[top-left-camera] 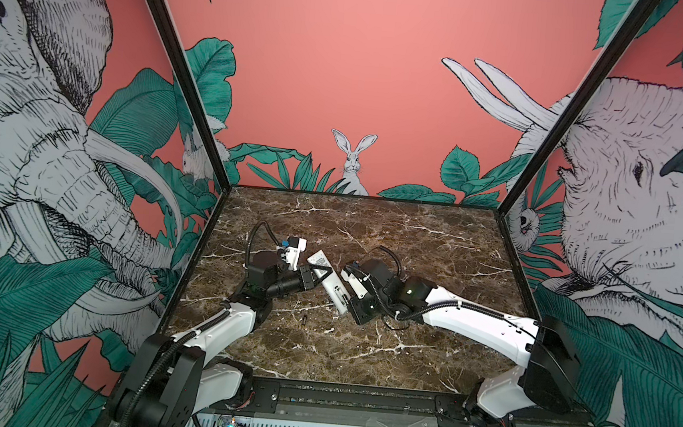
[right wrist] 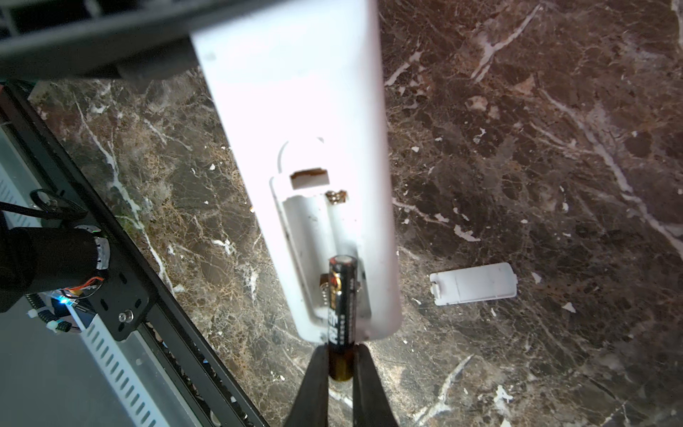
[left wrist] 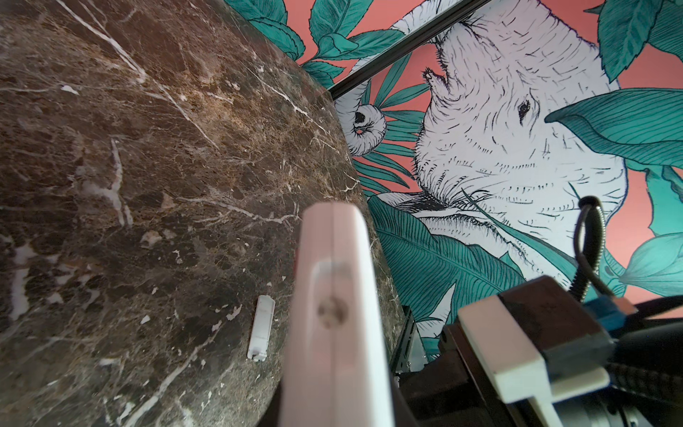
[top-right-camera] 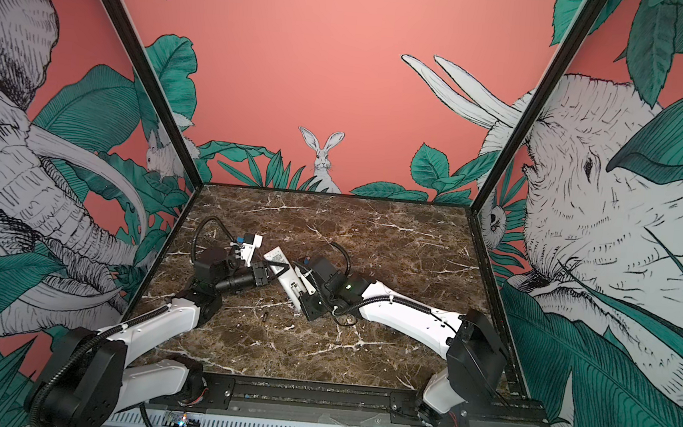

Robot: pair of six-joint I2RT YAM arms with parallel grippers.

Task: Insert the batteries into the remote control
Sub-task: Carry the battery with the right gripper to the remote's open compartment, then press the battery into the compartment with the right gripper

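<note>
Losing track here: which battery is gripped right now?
The battery in the right gripper, tip at the remote control's open bay; the other battery lies loose on the table.

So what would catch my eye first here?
Probably the pink jungle wall with its rabbit behind the marble table. Mid-table, the left gripper holds the white remote control off the surface, back open, while the right gripper pinches a battery at its compartment. A small white cover lies loose on the marble.

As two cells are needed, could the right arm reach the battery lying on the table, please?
Probably yes: the loose battery lies uncovered nearby, though the right gripper is shut on the held battery at the remote control.
</note>
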